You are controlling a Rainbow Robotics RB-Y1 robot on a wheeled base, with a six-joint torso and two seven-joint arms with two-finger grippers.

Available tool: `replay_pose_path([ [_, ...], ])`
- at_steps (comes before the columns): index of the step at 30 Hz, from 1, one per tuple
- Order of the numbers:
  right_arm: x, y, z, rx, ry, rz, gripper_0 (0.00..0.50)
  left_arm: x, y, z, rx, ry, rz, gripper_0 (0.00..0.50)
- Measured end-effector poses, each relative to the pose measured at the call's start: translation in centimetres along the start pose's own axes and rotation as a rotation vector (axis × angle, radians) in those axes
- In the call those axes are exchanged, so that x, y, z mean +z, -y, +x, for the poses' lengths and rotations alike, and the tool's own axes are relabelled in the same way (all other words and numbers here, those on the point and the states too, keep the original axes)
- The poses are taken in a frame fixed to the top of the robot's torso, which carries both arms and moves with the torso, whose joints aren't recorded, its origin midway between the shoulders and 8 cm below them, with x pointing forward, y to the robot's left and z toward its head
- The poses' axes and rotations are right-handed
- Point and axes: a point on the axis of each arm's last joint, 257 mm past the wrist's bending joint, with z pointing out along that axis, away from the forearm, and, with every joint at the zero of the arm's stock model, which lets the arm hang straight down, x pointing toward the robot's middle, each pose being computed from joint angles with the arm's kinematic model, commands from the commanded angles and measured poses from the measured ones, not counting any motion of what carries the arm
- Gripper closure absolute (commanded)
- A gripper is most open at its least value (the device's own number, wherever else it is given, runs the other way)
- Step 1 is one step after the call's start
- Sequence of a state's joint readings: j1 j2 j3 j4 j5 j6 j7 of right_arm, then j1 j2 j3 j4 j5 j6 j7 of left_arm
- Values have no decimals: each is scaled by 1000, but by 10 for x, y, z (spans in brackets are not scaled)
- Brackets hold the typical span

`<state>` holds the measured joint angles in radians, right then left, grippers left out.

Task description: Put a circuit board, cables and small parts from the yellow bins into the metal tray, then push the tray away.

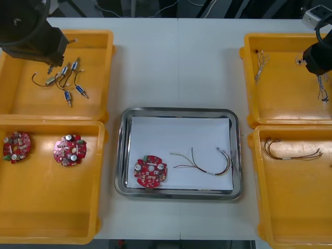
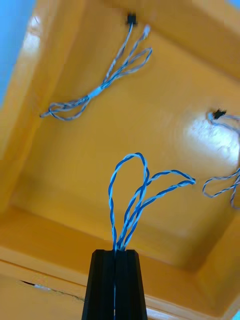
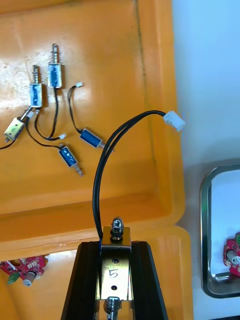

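The left hand (image 3: 116,247) is clamped on a small metal part (image 3: 115,234) above the far left yellow bin (image 1: 108,78). The right hand (image 2: 115,254) pinches a twisted blue and white cable (image 2: 138,201) over the far right bin (image 1: 248,83). Between the bins' inner rims lies open surface (image 1: 179,62) — and the metal tray (image 1: 179,110), its far half bare.

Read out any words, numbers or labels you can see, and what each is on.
"5": on the small metal part held in the left end effector.
Too small to read: any print on the circuit board in the metal tray.
Nothing else is readable.
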<state>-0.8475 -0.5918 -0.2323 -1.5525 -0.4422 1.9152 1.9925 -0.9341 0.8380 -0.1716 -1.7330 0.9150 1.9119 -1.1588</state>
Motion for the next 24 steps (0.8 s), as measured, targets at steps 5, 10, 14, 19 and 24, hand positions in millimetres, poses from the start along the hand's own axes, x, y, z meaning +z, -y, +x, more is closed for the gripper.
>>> replay_pose_path([
  [5,-21,-19,-23,-68,95,-26,500,-2,25,-4,63,10,14,500],
  [10,-30,-45,-33,-147,147,-72,500,1,58,-7,89,11,53,500],
  [14,-37,-66,-34,-236,157,-80,500,5,85,-8,68,18,82,500],
  [19,-45,-97,-30,-213,163,-146,500,13,111,-7,63,27,91,500],
  [24,-52,-116,-25,-237,178,-196,500,18,133,-4,92,31,104,500],
])
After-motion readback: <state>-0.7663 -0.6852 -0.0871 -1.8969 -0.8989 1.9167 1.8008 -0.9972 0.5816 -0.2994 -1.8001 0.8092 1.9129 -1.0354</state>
